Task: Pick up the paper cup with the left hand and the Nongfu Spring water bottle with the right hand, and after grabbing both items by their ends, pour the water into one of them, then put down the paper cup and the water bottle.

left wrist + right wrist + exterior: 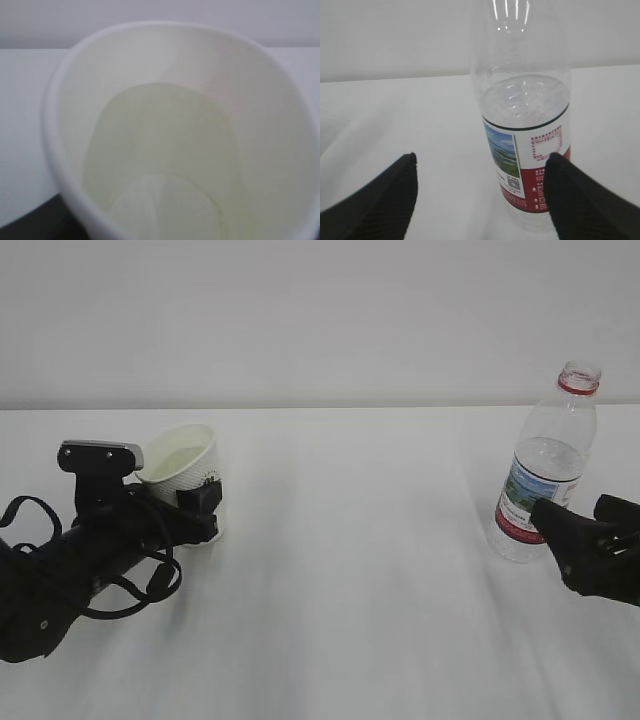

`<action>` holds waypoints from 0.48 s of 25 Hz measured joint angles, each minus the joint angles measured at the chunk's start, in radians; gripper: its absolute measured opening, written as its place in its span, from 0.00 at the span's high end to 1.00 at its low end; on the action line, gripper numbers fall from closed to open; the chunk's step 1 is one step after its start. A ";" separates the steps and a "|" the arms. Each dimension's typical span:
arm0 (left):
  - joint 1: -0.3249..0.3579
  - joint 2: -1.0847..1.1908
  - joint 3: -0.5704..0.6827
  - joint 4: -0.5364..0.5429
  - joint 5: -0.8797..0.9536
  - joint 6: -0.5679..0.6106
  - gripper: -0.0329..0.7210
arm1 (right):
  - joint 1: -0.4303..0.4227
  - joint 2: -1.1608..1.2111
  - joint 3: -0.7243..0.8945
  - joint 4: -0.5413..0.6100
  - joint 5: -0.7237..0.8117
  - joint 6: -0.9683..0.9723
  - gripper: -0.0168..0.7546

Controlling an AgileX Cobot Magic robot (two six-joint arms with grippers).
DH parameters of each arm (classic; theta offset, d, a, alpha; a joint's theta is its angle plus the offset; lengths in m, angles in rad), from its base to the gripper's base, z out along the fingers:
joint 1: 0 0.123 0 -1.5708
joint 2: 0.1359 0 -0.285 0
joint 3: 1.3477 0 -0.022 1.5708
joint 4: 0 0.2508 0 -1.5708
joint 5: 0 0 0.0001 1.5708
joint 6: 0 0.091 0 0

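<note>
exterior view: left hand [195,510] grips tilted paper cup [185,475] w/ water [165,165]; right hand [480,192] gapes wide beside upright bottle [525,125], holding nothing.

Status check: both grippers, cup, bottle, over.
Left gripper closed on the tilted paper cup. Right gripper open beside the upright water bottle, not gripping. Nothing in the way.

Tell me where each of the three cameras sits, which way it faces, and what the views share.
Exterior: high in front of the table, facing the back wall; shows the left hand at the paper cup, right hand near the Nongfu Spring water bottle.
Left wrist: looks into the tilted cup; hardly any arm visible.
Right wrist: faces the bottle between its open fingers.
Shared: each wrist view shares its object with the exterior.
</note>
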 joint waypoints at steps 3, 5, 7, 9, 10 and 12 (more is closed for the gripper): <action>0.000 0.000 0.000 -0.028 0.000 0.053 0.32 | 0.000 0.000 0.000 0.000 0.000 0.000 0.21; 0.000 0.000 0.000 -0.040 0.000 0.068 0.32 | 0.000 0.000 0.000 0.000 0.000 0.000 0.21; 0.000 0.000 0.000 -0.061 0.000 0.072 0.32 | 0.000 0.000 0.000 0.000 0.000 0.000 0.21; 0.000 0.000 0.000 -0.095 0.000 0.076 0.32 | 0.000 0.000 0.000 0.000 0.000 0.000 0.21; 0.000 0.000 0.000 -0.114 0.000 0.076 0.32 | 0.000 0.000 0.000 0.000 0.000 0.000 0.21; 0.000 0.000 0.000 -0.145 0.000 0.076 0.32 | 0.000 0.000 0.000 0.000 0.000 0.000 0.21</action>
